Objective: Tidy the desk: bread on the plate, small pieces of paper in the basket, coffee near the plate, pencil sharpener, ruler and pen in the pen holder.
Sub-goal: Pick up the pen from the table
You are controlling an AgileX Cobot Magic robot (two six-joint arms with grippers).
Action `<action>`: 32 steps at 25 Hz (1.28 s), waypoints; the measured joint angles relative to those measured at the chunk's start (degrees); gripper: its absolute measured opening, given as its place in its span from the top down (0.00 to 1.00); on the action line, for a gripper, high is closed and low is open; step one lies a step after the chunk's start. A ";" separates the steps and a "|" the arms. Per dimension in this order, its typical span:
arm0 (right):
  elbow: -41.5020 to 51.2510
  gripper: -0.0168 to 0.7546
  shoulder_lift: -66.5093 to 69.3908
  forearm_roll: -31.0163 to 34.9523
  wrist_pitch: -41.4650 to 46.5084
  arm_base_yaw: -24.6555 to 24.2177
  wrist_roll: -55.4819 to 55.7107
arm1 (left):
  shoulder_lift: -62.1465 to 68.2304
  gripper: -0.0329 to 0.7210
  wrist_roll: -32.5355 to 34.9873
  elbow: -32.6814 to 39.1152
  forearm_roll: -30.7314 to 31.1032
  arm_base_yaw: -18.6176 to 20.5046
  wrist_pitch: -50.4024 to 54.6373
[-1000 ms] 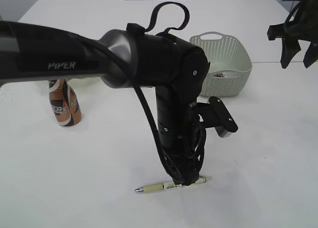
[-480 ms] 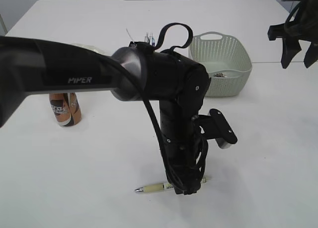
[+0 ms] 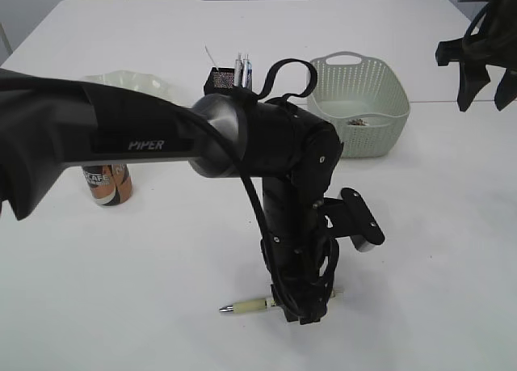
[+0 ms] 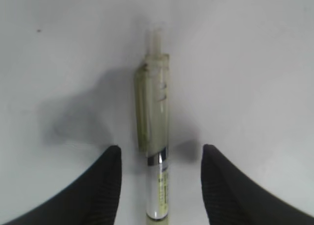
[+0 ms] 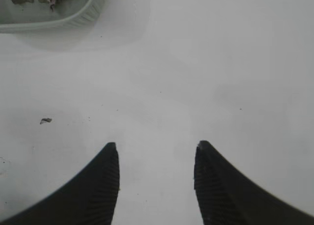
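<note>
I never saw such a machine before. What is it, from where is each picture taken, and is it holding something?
It is a robot with two arms, each ending in a two-fingered gripper. One picture looks at the table from the front; the other two come from cameras on the wrists. The left gripper is open, low over a pen lying between its fingers, not yet gripped. The right gripper is open, empty, above bare table. Also there: a basket with paper scraps, a coffee can, a pen holder and a plate.

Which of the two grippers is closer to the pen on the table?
Left. The left gripper is down at the pen, open fingers on either side. The right gripper hangs far off, above the table beyond the basket.
</note>
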 joint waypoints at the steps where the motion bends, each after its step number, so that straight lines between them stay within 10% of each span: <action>1: 0.00 0.50 0.00 0.00 0.00 0.00 0.00 | 0.00 0.45 0.00 0.00 0.00 0.00 -0.27; 11: 0.00 0.50 0.00 -0.75 0.00 0.00 0.00 | 0.69 0.47 0.09 -0.22 0.11 0.00 -1.12; 21: 0.00 0.50 0.00 -1.26 0.00 0.00 0.00 | 0.69 0.86 -1.29 -0.22 0.40 0.34 -1.05; 32: 0.00 0.50 0.00 -0.96 0.00 0.00 0.00 | -6.05 0.86 -15.96 -0.34 -11.20 10.72 6.79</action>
